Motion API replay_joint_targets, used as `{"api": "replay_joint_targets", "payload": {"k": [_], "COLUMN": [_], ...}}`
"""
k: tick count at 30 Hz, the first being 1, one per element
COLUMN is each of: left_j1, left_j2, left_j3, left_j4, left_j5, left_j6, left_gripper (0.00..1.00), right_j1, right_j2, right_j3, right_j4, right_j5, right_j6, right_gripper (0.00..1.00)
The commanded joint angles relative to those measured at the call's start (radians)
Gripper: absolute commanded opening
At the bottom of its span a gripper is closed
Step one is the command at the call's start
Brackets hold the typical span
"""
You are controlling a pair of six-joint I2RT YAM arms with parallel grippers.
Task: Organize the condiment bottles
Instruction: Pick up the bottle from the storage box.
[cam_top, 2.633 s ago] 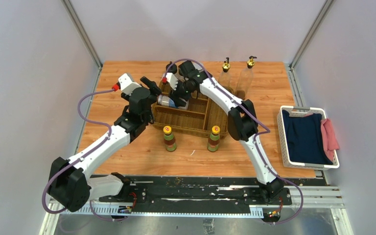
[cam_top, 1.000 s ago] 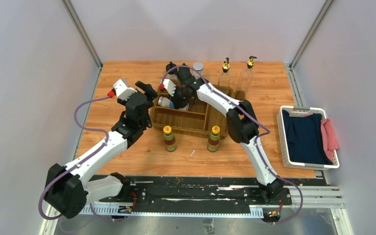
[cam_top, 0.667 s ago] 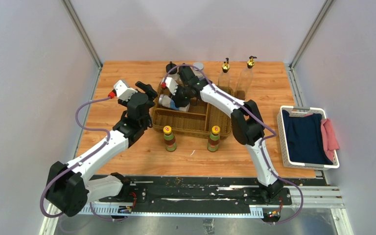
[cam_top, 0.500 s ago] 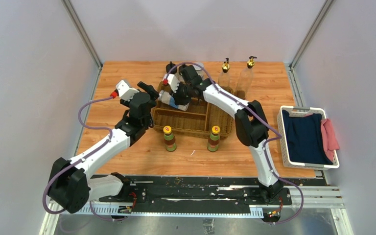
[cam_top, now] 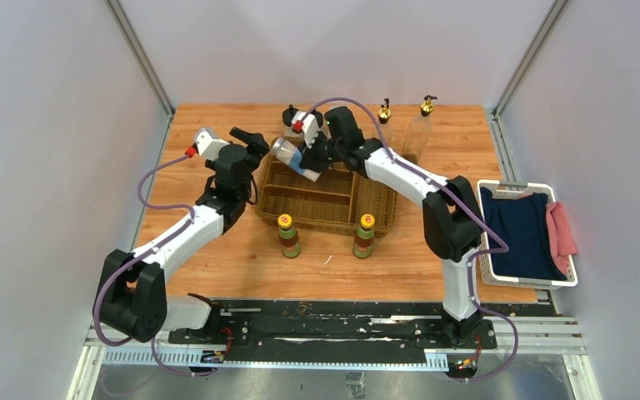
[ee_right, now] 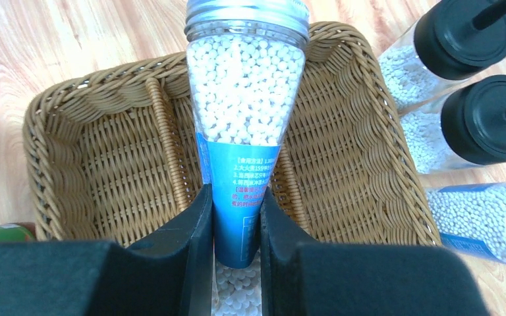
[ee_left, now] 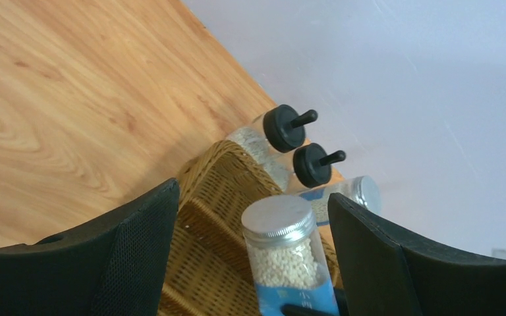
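Condiment bottles: one is in hand, and the rest that I can see stand outside the wicker basket (cam_top: 325, 223) on the bench (cam_top: 233, 258).

- Right claw (ee_right: 236, 197) is clamped on the base end of a grey-lidded jar (ee_right: 247, 118) of white pellets with a blue label. The jar is tilted, lid pointing towards the basket's far rim, and it hangs over the basket above a divider. I see no contact with the wicker, though the wrist view is too steep to be sure.
- Left claw (cam_top: 250, 140) is spread wide and holds nothing. It sits beside the basket's far left corner, facing the held jar.
- Two black-capped bottles (ee_right: 461, 39) are just beyond the far rim, with a second grey-lidded jar (ee_right: 481, 217) next to them. Whether that jar stands or leans I cannot tell.
- The near yellow-capped bottles (cam_top: 289, 236) stand just in front of the basket. The gold-topped bottles (cam_top: 424, 112) are behind its right end.

Step in hand, as I judge it: lifting the jar out of the basket. No bottle shows inside the basket, so the task looks early.

The next move calls for raising the jar clear of the basket, then bringing its lid end to the open left claw. Risk: if the base catches the divider, the jar could tip.
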Motion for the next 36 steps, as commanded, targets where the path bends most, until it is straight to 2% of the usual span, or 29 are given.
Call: {"api": "replay_joint_targets", "payload": {"k": [1, 6, 8, 15, 16, 19, 29, 36], "left_j1": [0.04, 0.091, 0.115, 0.171, 0.173, 0.175, 0.184, 0.183], "left_j2": [0.039, 0.105, 0.152, 0.505, 0.548, 0.574, 0.456, 0.169], "left_j3": [-0.001, -0.052, -0.079, -0.055, -0.028, 0.024, 0.052, 0.025], "left_j4": [0.164, 0.412, 0.594, 1.266, 1.291, 1.294, 1.266, 0.787], "left_j5": [0.163, 0.342, 0.419, 0.628, 0.661, 0.753, 0.905, 1.03], "left_j6": [-0.043, -0.125, -0.207, -0.624, -0.691, -0.689, -0.634, -0.179], "left_gripper": [0.84, 0.88, 0.89, 0.91, 0.91, 0.89, 0.86, 0.87], "right_j1": [-0.021, -0.025, -0.024, -0.024, -0.024, -0.023, -0.024, -0.023], "right_j2": [-0.131, -0.24, -0.278, -0.387, -0.401, -0.438, -0.539, -0.617], "right_j3": [-0.077, -0.172, -0.204, -0.31, -0.324, -0.353, -0.414, -0.448], "right_j4": [0.177, 0.264, 0.289, 0.361, 0.369, 0.377, 0.379, 0.394], "right_j5": [-0.053, -0.08, -0.093, -0.118, -0.12, -0.112, -0.053, -0.044], "right_j6": [0.073, 0.13, 0.149, 0.209, 0.213, 0.217, 0.19, 0.195], "right_gripper": [0.0, 0.0, 0.0, 0.0, 0.0, 0.0, 0.0, 0.0]}}
